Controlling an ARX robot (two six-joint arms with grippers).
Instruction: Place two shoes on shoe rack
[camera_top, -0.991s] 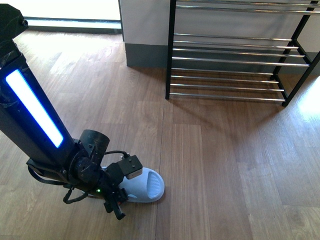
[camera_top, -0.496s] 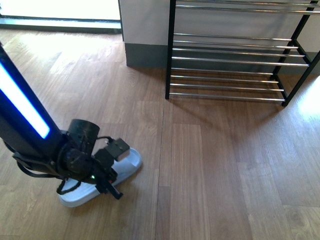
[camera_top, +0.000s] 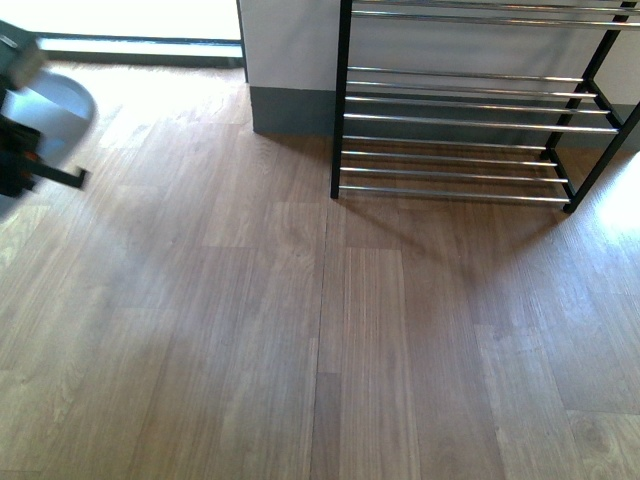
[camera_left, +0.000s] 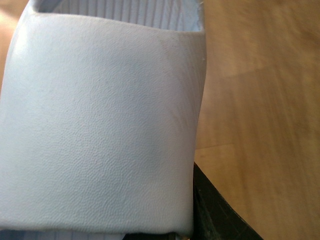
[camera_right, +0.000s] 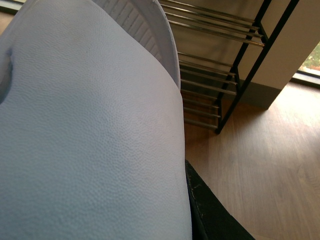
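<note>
Currently left tool (camera_top: 25, 165) at far left edge of front view, blurred, lifted off floor (camera_top: 300, 330), clamped on pale blue slide (camera_left: 100, 125). Right wrist view filled by second slide (camera_right: 90, 130); right tool grip state unreadable. Shoe rack (camera_top: 470, 120) bare, well apart.
</note>
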